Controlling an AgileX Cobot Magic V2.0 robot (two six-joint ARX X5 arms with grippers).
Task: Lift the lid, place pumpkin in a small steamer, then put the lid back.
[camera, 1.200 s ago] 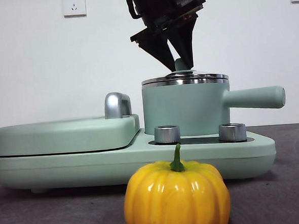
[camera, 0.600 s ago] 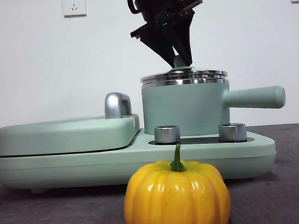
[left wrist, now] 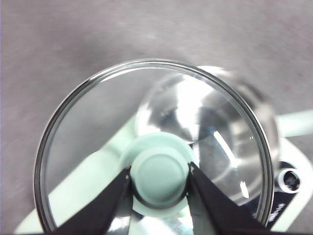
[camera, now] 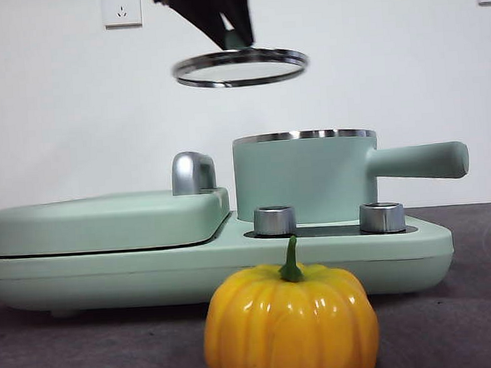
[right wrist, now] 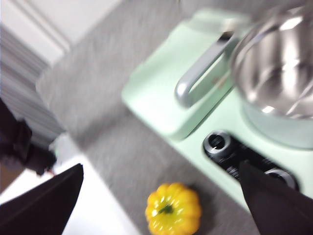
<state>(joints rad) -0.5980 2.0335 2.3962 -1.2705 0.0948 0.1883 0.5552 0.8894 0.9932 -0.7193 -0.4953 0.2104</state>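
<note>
My left gripper (camera: 229,31) is shut on the mint-green knob (left wrist: 159,174) of the glass lid (camera: 240,67) and holds it high in the air, above and to the left of the small steamer (camera: 303,176). The steamer stands open on the base, its steel inside bare in the right wrist view (right wrist: 279,73). Through the lid's glass (left wrist: 98,127) the pot shows below. The pumpkin (camera: 290,323) sits on the table in front of the base, also in the right wrist view (right wrist: 173,213). My right gripper (right wrist: 160,169) is open and empty, high above the pumpkin.
The mint-green base (camera: 234,268) carries a flat griddle cover (camera: 106,222) with a steel handle (camera: 191,172) on the left and two steel knobs (camera: 274,220) in front of the pot. The steamer's long handle (camera: 419,161) points right.
The left gripper has lifted the lid off the steamer and carried it up and to the left. The steamer is now open. The pumpkin has not moved.
</note>
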